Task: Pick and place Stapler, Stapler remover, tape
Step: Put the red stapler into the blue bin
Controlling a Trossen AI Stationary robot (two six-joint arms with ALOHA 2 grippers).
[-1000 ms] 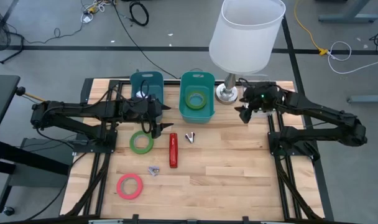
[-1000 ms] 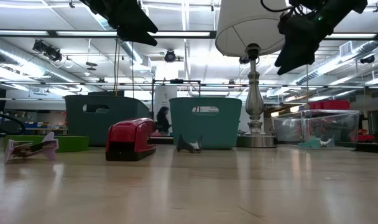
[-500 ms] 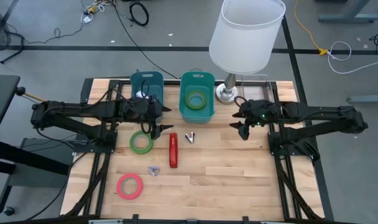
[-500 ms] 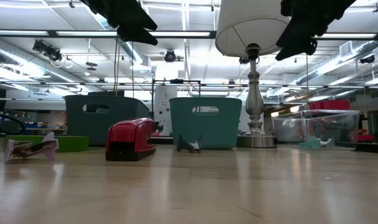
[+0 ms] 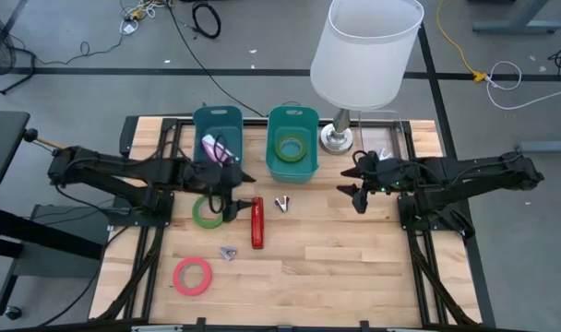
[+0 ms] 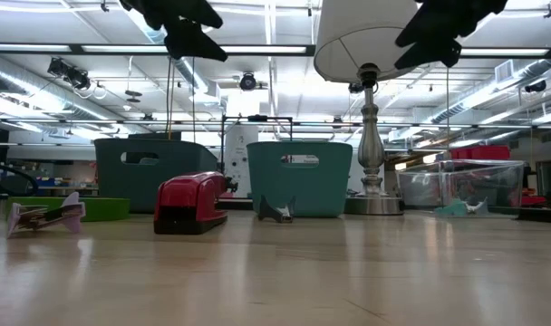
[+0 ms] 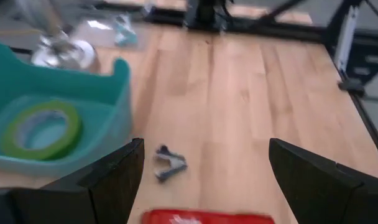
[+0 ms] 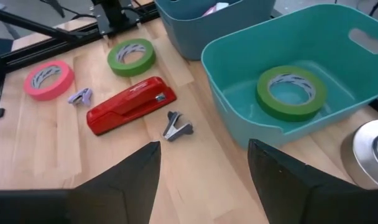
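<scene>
One tape roll, green (image 5: 291, 146), is sitting in the teal bin (image 5: 292, 119); judging by that, most of the job is remaining. Red stapler (image 5: 256, 222) is lying on the tabletop (image 5: 336, 258) just in front of the bin, grey staple remover (image 5: 281, 202) beside it. Green tape (image 5: 208, 210), pink tape (image 5: 192, 276) and a purple remover (image 5: 228, 253) are waiting farther out. Left claw (image 5: 227, 191) is hovering spread beside the stapler, empty. Right claw (image 5: 354, 188) is hanging spread, empty, near the lamp (image 5: 365, 55), which is crowding that side.
</scene>
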